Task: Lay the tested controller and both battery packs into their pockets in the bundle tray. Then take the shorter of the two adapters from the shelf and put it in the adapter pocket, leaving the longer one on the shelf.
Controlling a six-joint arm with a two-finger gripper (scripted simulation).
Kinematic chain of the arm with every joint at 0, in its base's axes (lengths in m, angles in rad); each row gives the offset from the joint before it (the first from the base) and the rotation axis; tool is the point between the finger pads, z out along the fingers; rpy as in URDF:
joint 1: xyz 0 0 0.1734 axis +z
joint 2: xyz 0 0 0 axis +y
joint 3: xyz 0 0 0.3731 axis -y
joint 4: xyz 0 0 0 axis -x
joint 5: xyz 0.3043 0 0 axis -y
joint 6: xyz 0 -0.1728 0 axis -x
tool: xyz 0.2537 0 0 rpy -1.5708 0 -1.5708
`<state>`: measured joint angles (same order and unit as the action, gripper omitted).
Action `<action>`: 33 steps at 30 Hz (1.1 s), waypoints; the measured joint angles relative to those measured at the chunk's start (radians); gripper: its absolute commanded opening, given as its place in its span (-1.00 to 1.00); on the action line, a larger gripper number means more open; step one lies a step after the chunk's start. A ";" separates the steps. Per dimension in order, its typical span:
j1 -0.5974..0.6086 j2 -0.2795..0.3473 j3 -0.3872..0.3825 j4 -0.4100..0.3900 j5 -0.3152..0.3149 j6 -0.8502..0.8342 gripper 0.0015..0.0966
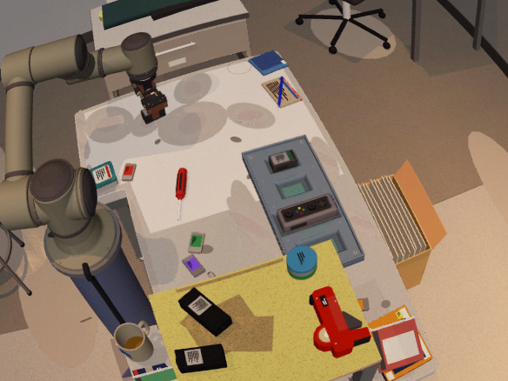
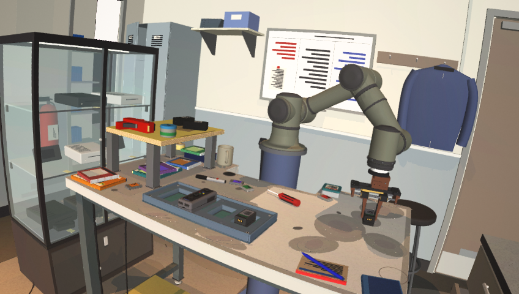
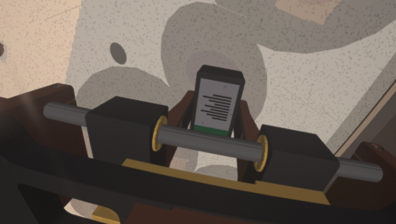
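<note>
A black battery pack [image 3: 217,100] with a grey label and green stripe stands at the far corner of the table, between the fingers of my gripper [image 2: 371,215], which is closed on it. The blue-grey bundle tray [image 1: 300,198] lies mid-table. A second battery pack [image 1: 283,160] sits in the tray's end pocket. The grey controller [image 1: 308,212] lies in its long pocket. One pocket between them shows its green floor. On the yellow shelf [image 1: 265,319] lie two black adapters, a longer one [image 1: 204,311] and a shorter one [image 1: 200,357].
A red tape dispenser [image 1: 337,324] and a blue tape roll [image 1: 301,261] share the shelf. A red screwdriver [image 1: 180,185], small cards and a teal box [image 1: 103,174] lie on the table. A notepad with a blue pen [image 1: 281,91] sits at the far edge.
</note>
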<state>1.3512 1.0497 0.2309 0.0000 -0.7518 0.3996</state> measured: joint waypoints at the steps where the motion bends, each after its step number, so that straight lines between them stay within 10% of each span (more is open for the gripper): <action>1: 0.000 0.000 0.000 0.000 0.000 0.000 -0.37; 16: 0.000 0.000 0.000 0.000 0.000 0.000 -1.00; 33: 0.000 -0.074 -0.006 0.000 -0.068 0.000 -1.00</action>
<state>1.3512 0.9754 0.2248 0.0000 -0.8200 0.3996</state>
